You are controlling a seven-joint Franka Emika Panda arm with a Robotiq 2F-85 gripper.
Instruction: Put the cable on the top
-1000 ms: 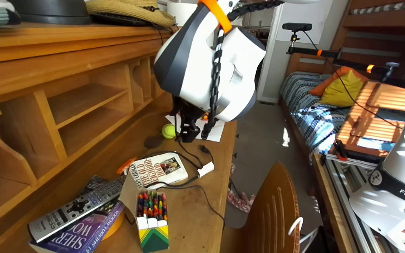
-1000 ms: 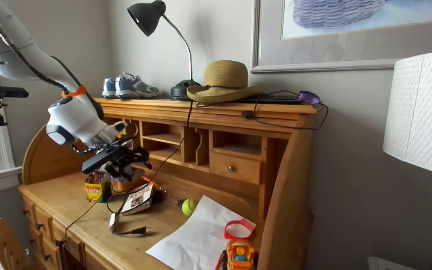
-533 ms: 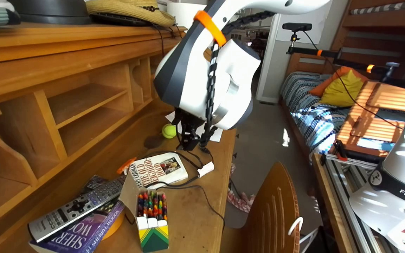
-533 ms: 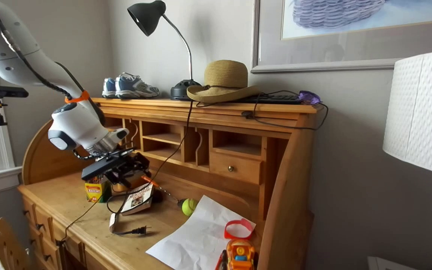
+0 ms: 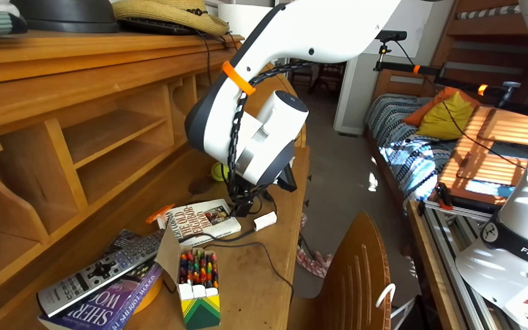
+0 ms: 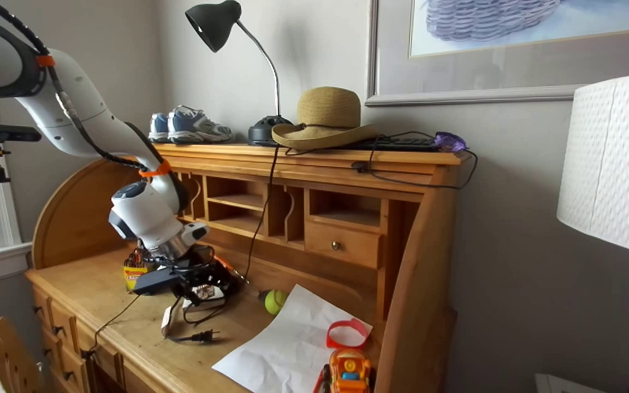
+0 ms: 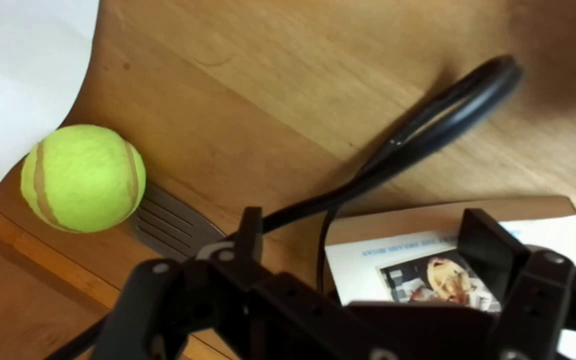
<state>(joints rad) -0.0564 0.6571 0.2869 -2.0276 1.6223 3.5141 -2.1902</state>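
The cable is a thin black cord. It hangs from the top point(image 6: 227, 151) in an exterior view as a long strand point(image 6: 263, 213), and a loop and plug point(image 6: 203, 336) lie on the desk. In the wrist view the cable point(image 7: 318, 202) rises in a loop and runs to the left finger, where it is partly hidden; I cannot tell if they touch. My gripper point(image 7: 363, 217) is open low over the desk, and the book shows between its fingers. The gripper is also in both exterior views point(image 5: 242, 204) point(image 6: 211, 284). The top point(image 5: 85, 42) carries a hat.
The book point(image 7: 363, 265) lies under the gripper. A tennis ball point(image 7: 83, 179), spatula point(image 7: 173, 220) and white paper point(image 6: 276, 349) lie nearby. A crayon box point(image 5: 200, 293), remote point(image 5: 99, 272) and purple book point(image 5: 112, 302) stand nearer one end. Shoes point(image 6: 194, 126) and a lamp point(image 6: 264, 131) are on the top.
My gripper has moved down to the desk, over the book and cable. The hanging strand has shifted, the loop has changed shape, and the book and white tag have moved slightly.
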